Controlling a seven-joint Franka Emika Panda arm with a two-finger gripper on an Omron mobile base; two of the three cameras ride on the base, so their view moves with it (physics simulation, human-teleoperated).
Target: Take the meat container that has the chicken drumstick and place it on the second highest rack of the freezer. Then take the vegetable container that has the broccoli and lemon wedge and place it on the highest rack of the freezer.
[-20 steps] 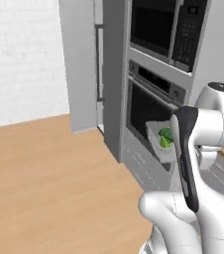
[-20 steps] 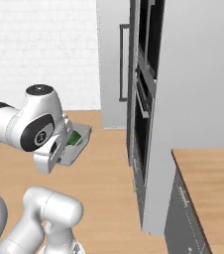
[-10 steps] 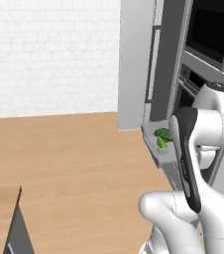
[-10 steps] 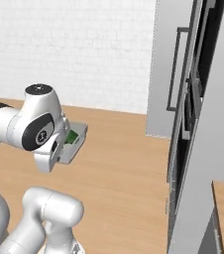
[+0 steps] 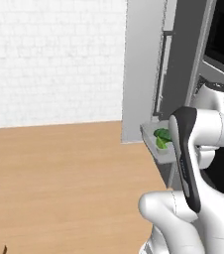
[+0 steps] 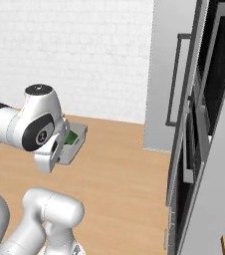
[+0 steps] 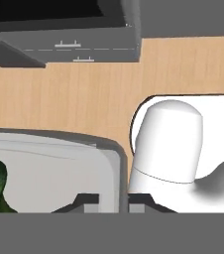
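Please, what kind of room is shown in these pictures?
Most likely a kitchen: a tall grey freezer with a bar handle, a built-in oven beside it, a wooden floor and a white brick wall.

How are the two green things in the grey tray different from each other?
The broccoli is dark green, while the lemon wedge is a lighter, yellowish green. The broccoli is a bigger bumpy lump; the lemon wedge looks smaller and smoother. In the left base view the broccoli sits farther back in the tray and the lemon wedge nearer the front. Both ride in the same grey tray that the gripper carries.
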